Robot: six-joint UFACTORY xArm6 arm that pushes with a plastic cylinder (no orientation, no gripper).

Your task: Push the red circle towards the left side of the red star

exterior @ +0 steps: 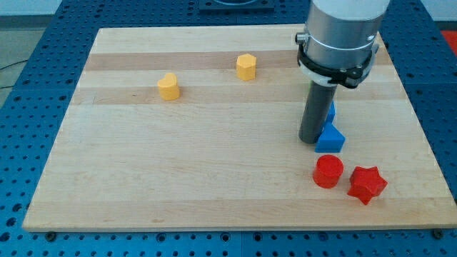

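Observation:
The red circle (328, 172) lies near the view's bottom right of the wooden board (178, 164). The red star (367, 184) lies just to its right and slightly lower, very close to it. My tip (310, 140) stands on the board above and slightly left of the red circle, a short gap away. It is right beside the left edge of a blue triangular block (330, 138).
A second blue block (330, 111) shows partly behind the rod, above the blue triangular one. Two yellow blocks lie toward the view's top: one (169, 86) at left centre, one (246, 66) nearer the middle. The arm's grey body (341, 36) looms at the top right.

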